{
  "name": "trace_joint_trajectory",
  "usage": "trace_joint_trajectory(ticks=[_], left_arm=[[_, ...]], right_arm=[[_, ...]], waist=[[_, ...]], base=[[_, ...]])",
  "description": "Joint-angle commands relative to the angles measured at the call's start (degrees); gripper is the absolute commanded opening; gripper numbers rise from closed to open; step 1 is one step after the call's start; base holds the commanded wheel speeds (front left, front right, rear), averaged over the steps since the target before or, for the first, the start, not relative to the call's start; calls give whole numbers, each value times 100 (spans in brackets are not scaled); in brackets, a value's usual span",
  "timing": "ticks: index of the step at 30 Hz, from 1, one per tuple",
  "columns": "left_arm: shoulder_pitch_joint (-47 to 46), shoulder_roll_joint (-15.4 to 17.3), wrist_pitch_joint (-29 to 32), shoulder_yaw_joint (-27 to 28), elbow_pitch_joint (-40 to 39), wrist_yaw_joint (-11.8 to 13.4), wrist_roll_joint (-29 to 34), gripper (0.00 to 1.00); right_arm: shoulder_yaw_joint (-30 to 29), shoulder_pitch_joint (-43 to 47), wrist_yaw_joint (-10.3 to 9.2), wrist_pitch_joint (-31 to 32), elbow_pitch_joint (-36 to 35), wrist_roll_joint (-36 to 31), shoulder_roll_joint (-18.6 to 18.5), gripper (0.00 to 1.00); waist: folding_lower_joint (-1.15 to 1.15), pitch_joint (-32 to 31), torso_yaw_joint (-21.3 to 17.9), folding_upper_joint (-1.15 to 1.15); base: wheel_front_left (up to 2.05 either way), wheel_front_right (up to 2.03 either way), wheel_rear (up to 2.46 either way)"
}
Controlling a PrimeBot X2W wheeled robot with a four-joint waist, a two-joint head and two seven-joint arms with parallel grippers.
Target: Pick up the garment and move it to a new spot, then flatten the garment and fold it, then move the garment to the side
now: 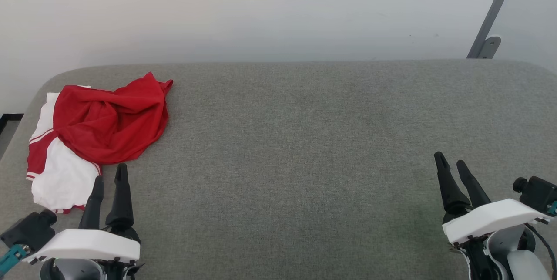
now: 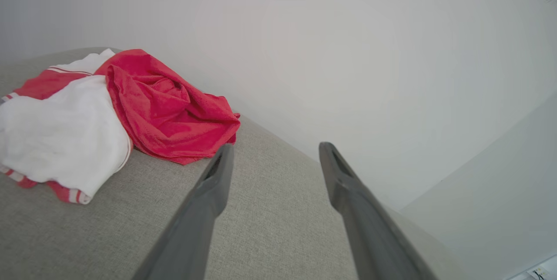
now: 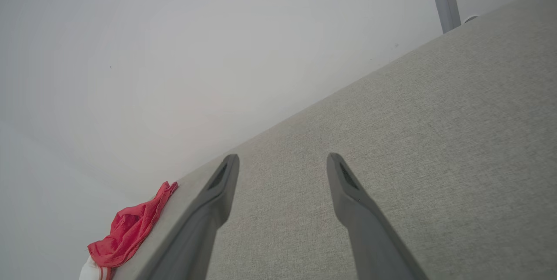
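Note:
The garment, red with white sleeves and striped trim, lies crumpled in a heap at the far left of the grey table. My left gripper stands open just in front of the heap, its fingertips near the white sleeve without touching it. In the left wrist view the garment sits up and to the left of the open left gripper. Near the table's right front, my right gripper is open with nothing between its fingers. The right wrist view shows the right gripper open and the garment far off at the lower left.
A pale wall rises behind the table's far edge. A grey slanted metal post with a bracket stands at the back right. The table's left edge runs close beside the heap.

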Motion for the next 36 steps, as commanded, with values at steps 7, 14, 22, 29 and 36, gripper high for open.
trace_joint_trajectory(ticks=[7, 14, 22, 29, 36], left_arm=[[41, 16, -158, 82, -58, -158, 479, 100], [67, 15, -259, 127, -75, -248, 835, 100], [92, 44, -367, 137, -99, -319, 1221, 100], [108, 104, -443, 97, -108, -366, 1466, 100], [140, 182, -542, 35, -136, -402, 1772, 100]], right_arm=[[4, -125, 1, -116, -128, -419, -51, 100], [-17, -84, 1, -175, -178, -712, -66, 100], [-27, -46, 2, -230, -258, -1068, -81, 100], [-12, -39, 2, -266, -291, -1313, -107, 100], [62, -42, 2, -332, -329, -1676, -164, 100]], waist=[[0, -13, 4, 0], [0, -30, 17, 0], [0, -25, 33, 0], [0, -25, 40, 0], [0, -25, 45, 0]], base=[[0, 0, 0], [0, 0, 0], [0, 0, 0], [0, 0, 0], [0, 0, 0]])
